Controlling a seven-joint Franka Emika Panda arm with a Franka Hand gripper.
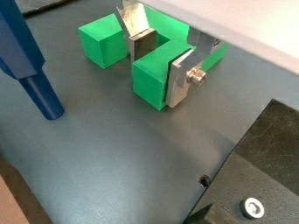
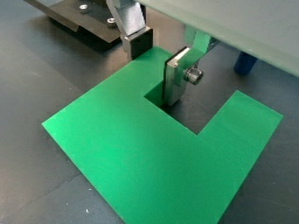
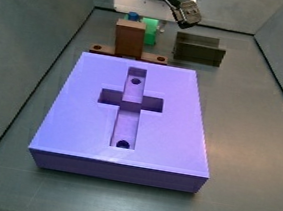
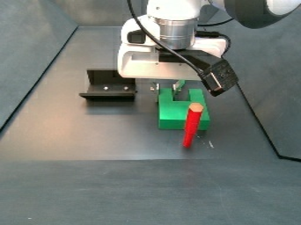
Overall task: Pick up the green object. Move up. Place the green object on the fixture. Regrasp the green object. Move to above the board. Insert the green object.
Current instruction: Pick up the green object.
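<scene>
The green object lies flat on the dark floor, its two prongs reading as raised blocks in a wrist view. In a wrist view it fills most of the frame as a broad green U with the slot between the prongs opening toward the gripper. In a side view it sits directly under the arm, just behind the thin red peg, which stands upright a little in front of its near edge. In a side view only a sliver of green shows, behind the brown block.

The gripper is down at the green object. One silver finger lies against the outer face of one prong; the opposite finger stands in the slot on that prong's inner side. We see the same in a wrist view: one plate in the slot, one outside it. The jaws straddle that single prong; we cannot tell whether the pads press on it or merely bracket it. The object still rests on the floor.

The fixture stands on the floor near the green object, apart from it, to one side. In a side view it shows as a low dark block beside the brown block.

The board lies well apart from all this, nearer the camera in that side view, its cross-shaped recess and two round holes facing up. A blue edge crosses a wrist view.
</scene>
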